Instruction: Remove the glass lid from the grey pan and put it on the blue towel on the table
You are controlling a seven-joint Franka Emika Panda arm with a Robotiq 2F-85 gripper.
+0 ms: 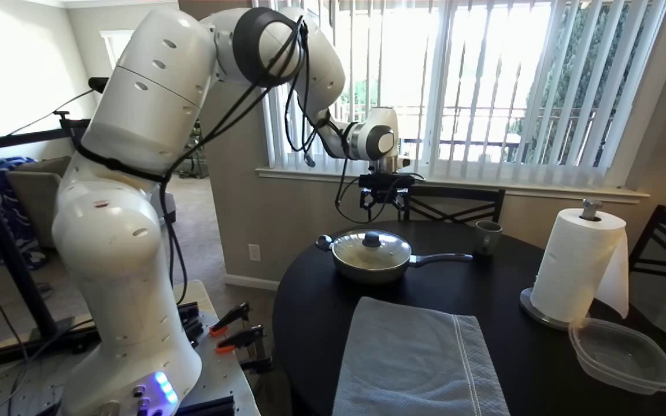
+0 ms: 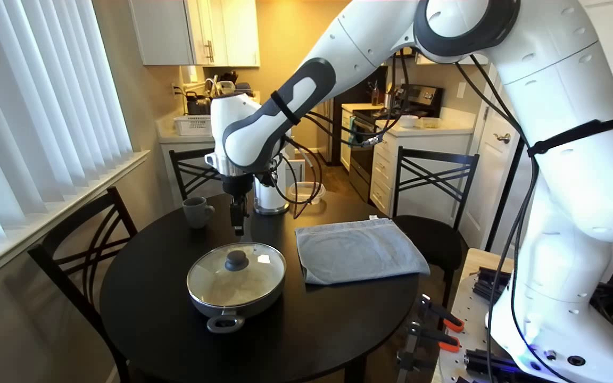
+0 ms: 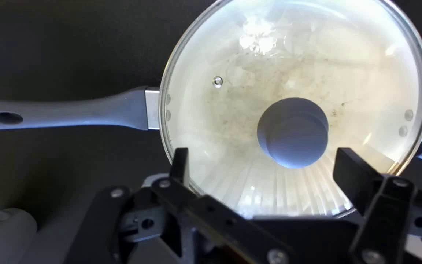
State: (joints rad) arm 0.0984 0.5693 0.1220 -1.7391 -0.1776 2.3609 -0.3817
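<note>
The glass lid [image 1: 349, 245] lies flat on the grey pan [image 1: 370, 273], its dark knob [image 1: 372, 238] up; in an exterior view the lid [image 2: 210, 281] covers the pan [image 2: 264, 304] too. In the wrist view the lid [image 3: 233, 110] and its knob [image 3: 293, 132] show from above. My gripper [image 1: 384, 209] is open and empty above the pan. In the wrist view its fingers [image 3: 262, 152] are spread wide with the knob ahead of them. The blue towel [image 1: 414, 358] lies flat on the dark table [image 1: 304, 306]; it also shows in an exterior view [image 2: 357, 252].
The pan's long handle [image 1: 443, 258] points toward a grey mug [image 1: 487, 237]. A paper towel roll [image 1: 577, 266] and a clear plastic container [image 1: 622, 355] stand on the table beyond the towel. Black chairs [image 2: 88, 255] stand around the table. A window is behind.
</note>
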